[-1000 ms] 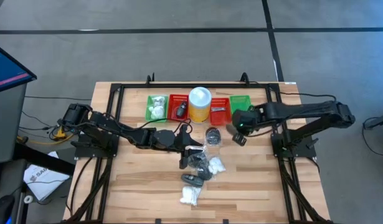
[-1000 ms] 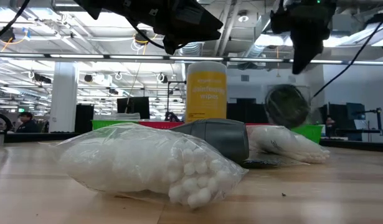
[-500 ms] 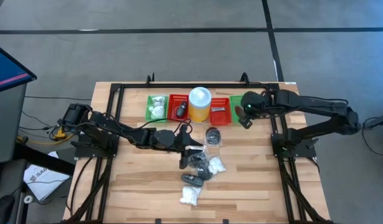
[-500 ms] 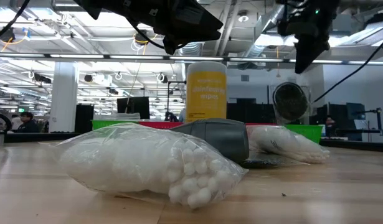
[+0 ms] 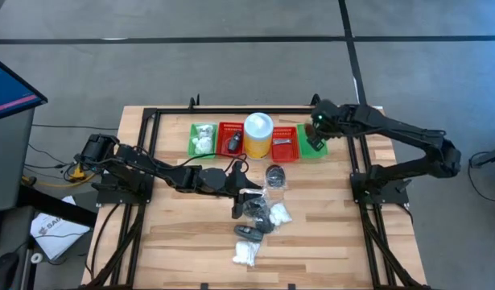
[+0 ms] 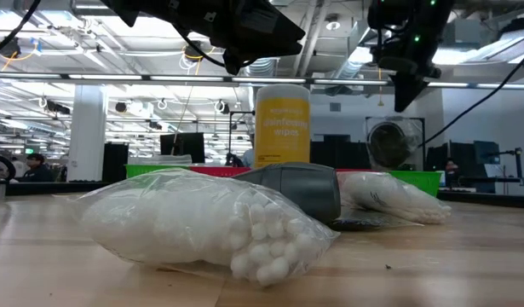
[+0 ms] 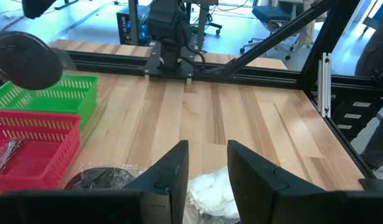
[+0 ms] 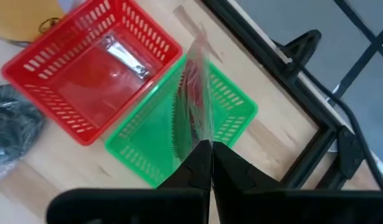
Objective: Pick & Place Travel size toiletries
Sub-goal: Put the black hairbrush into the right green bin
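Your wooden slat table stands on a grey floor, with a black frame round its far edge and sides. Along the far edge runs a row of mesh baskets: green, red, a yellow canister with a white lid, another red basket, then the green mesh basket nearest the far right corner. Your right gripper hangs over that last green basket, fingers pressed together on the edge of a dark round disc in a clear wrapper, which dangles above the basket. Your left gripper hovers near the table's middle, fingers a little apart and holding nothing, over a white fluffy bundle in clear plastic. More bagged toiletries lie towards the near edge.
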